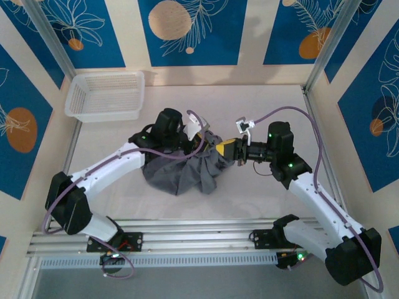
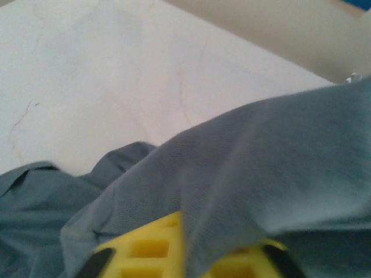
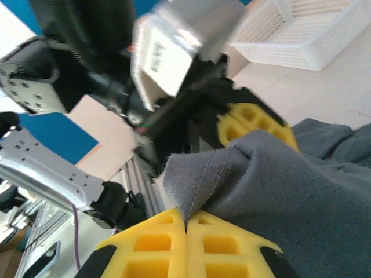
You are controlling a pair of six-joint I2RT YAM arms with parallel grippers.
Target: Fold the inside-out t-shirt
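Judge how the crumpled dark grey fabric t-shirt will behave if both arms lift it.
Probably floppy: the dark grey soft-fabric t-shirt sags in a crumpled heap from both grippers. Likely light: the right gripper holds a fold up by one thin pinched edge. It could slip, as the left gripper seems to pinch little cloth.

t-shirt [image 1: 181,173] heaped on table [image 1: 268,103] centre, basket [image 1: 105,94] behind it at far-left corner

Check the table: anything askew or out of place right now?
The t-shirt is a crumpled heap mid-table, not spread flat; the left hand and right hand pinch it close together. The basket sits upright.
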